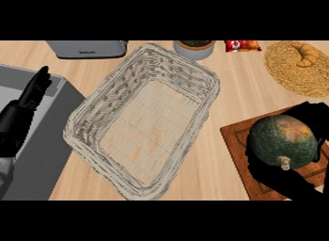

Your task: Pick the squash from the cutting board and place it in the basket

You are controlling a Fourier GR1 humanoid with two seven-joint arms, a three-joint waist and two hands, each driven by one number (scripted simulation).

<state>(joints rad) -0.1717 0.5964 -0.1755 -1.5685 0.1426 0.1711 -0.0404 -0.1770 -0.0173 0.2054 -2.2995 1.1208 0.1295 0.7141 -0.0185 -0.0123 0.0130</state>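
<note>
Right hand (318,123) fingers curled around dark green round squash (282,140) over brown wooden cutting board (238,136); left hand (33,92) open, straight, beside pale wicker basket (97,106).

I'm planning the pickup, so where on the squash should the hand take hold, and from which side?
Around the round body of the squash, coming from its right, where the right hand already wraps it. The short stem points toward the view's lower edge and looks too small to hold.

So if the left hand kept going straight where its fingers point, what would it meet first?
Probably the grey metal toaster at the counter's back edge: the black left hand points up-right above the grey open box. Heights are unclear, so it might pass over.
</note>
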